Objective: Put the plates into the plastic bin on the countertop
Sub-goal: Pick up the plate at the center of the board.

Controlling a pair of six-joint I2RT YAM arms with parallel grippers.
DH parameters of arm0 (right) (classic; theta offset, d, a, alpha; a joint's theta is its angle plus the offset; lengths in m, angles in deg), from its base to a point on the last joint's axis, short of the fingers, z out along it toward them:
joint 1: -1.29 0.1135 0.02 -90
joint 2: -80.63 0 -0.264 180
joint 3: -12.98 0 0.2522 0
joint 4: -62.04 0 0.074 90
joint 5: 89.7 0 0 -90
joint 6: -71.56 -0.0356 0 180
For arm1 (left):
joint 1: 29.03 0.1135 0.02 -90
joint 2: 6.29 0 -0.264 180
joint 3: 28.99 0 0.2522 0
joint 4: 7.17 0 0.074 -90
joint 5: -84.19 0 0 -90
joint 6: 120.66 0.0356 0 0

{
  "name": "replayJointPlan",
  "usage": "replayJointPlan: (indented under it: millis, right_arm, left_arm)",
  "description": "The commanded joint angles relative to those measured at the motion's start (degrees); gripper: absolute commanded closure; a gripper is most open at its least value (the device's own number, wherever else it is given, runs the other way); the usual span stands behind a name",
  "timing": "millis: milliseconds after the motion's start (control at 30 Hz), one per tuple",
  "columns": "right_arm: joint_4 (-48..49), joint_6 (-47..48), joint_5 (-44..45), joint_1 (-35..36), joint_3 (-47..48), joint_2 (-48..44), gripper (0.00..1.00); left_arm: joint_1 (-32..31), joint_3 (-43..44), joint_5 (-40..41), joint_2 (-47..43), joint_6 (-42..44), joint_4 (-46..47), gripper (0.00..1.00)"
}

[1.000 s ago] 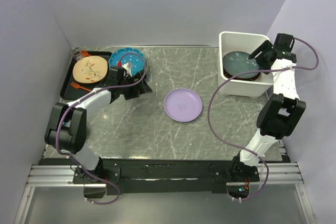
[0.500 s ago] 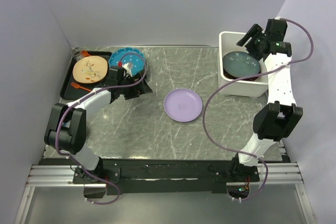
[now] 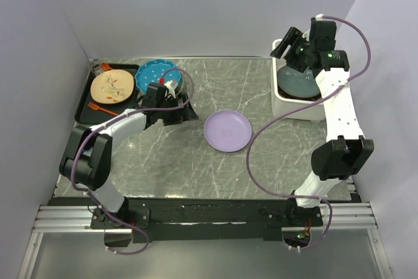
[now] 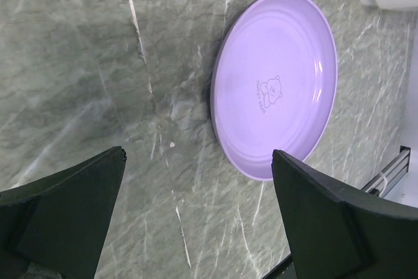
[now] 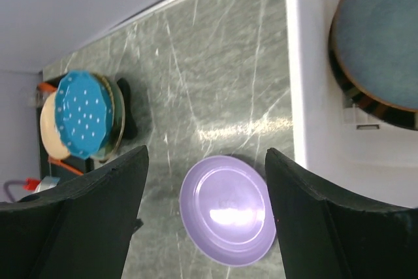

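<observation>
The right pincer (image 5: 206, 153) has been raised out of the plastic bin (image 3: 307, 110), where the dark blue-grey plate (image 3: 297, 83) lies; its jaws are held apart, empty. The left pincer (image 4: 198, 156), spread wide and empty, has been swung right towards the lavender plate (image 3: 227, 131) at mid-tabletop (image 3: 196, 155). That plate is judged next: its rim must be straddled.

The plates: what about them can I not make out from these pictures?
- Top view: the right arm hides part of the dark plate in the plastic bin; how many lie beneath is unclear.
- Right wrist view: the right edge cuts that plate off.
- Left wrist view: the lettering on the lavender plate is too small to read.
</observation>
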Motion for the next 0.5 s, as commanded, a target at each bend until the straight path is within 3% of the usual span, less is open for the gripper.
replayJointPlan:
  millis: [0,467]
  right_arm:
    - [-0.8,1.2,-1.2,2.2,-0.3,-3.9,0.21]
    - [1.2,0.7,-4.6,8.0,-8.0,-6.0,0.22]
  left_arm:
    - [-1.4,2.9,1.7,1.5,1.6,0.1,0.01]
    - [-5.1,7.5,2.8,8.3,2.6,-1.7,0.13]
